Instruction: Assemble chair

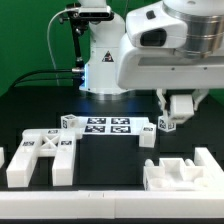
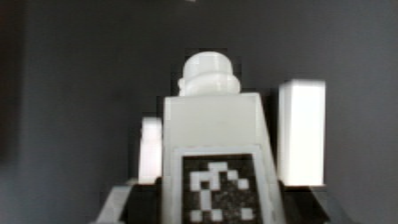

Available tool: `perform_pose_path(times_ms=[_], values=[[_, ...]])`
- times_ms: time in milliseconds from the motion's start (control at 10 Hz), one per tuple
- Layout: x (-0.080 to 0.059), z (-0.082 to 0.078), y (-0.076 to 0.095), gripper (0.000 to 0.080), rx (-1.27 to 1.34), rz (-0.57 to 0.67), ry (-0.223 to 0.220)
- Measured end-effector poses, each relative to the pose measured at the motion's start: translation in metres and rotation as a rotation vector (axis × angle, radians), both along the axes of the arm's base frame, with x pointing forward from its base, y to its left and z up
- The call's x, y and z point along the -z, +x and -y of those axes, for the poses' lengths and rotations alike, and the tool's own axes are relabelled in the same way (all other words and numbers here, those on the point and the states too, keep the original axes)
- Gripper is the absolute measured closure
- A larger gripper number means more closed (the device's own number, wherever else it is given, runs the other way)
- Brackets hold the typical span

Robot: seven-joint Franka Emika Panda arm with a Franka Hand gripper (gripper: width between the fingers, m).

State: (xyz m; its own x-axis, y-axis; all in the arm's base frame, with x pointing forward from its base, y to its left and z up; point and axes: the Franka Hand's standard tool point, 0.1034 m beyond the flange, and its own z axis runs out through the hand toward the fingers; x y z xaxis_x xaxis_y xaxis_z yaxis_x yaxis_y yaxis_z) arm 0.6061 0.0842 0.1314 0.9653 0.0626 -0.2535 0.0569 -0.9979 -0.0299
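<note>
My gripper (image 1: 170, 117) hangs above the table at the exterior view's right, shut on a white chair leg (image 1: 165, 124) with a tag on its face. In the wrist view that leg (image 2: 214, 125) fills the middle, held between the dark fingers (image 2: 128, 205). It has a rounded peg (image 2: 208, 72) at its far end and its tag near the gripper (image 2: 215, 207). A white framed chair piece (image 1: 40, 155) lies at the exterior view's left. A blocky white chair piece (image 1: 185, 172) lies at the front right. Another small tagged piece (image 1: 68, 122) stands by the marker board's left end.
The marker board (image 1: 105, 125) lies flat in the middle of the black table, just left of the held leg. The robot's base (image 1: 105, 60) rises behind it. A white bar (image 2: 302, 125) shows past the leg in the wrist view; I cannot tell which part it is.
</note>
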Motion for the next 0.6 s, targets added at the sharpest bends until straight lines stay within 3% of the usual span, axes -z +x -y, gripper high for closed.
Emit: perform_pose_path(times_ms=[100,300,600], values=[[-0.007,0.0,0.014,0.0517,0.003,0.072,0.008],[0.001,-0.001,0.011,0.0515,0.004,0.184,0.015],[0.003,-0.005,0.024,0.0515,0.015,0.407,0.028]])
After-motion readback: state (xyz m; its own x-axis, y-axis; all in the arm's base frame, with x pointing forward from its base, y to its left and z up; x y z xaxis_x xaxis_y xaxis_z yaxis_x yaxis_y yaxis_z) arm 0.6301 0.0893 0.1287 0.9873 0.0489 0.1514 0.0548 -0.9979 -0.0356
